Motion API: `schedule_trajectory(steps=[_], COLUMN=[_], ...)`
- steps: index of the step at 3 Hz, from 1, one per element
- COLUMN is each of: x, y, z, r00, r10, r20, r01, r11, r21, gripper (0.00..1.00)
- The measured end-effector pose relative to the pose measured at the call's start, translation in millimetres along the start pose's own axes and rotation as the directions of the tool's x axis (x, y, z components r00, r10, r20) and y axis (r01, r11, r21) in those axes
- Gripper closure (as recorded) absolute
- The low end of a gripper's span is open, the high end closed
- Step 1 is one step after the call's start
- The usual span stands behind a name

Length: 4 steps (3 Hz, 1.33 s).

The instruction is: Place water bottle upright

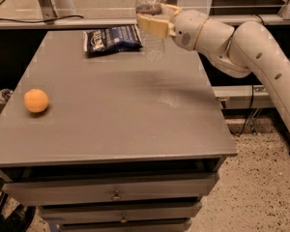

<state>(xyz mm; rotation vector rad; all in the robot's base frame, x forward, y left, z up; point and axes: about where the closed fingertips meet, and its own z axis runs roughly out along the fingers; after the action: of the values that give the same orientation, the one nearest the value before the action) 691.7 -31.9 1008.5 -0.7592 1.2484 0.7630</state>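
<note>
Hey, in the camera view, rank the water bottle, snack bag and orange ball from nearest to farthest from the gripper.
1. Water bottle, held upright in the gripper, at the table's far edge.
2. Snack bag, just left of it.
3. Orange ball, near the left edge.

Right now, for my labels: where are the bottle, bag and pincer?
bottle point(154, 46): camera view, lower body under the pincer.
bag point(113, 38): camera view, middle of its front.
pincer point(152, 15): camera view, between fingertips, clamping the bottle right of the bag.
</note>
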Motion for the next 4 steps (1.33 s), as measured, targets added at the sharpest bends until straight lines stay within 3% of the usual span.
schedule_trajectory(steps=[2,4], x=[31.1,45.4], y=[12.9,21.5], z=[-4.2,-21.5], r00=[0.993,0.984], r10=[0.042,0.089], r20=[0.106,0.155], r01=[-0.043,-0.085], r11=[0.9991,0.9958], r21=[0.0,-0.034], gripper=[1.0,1.0])
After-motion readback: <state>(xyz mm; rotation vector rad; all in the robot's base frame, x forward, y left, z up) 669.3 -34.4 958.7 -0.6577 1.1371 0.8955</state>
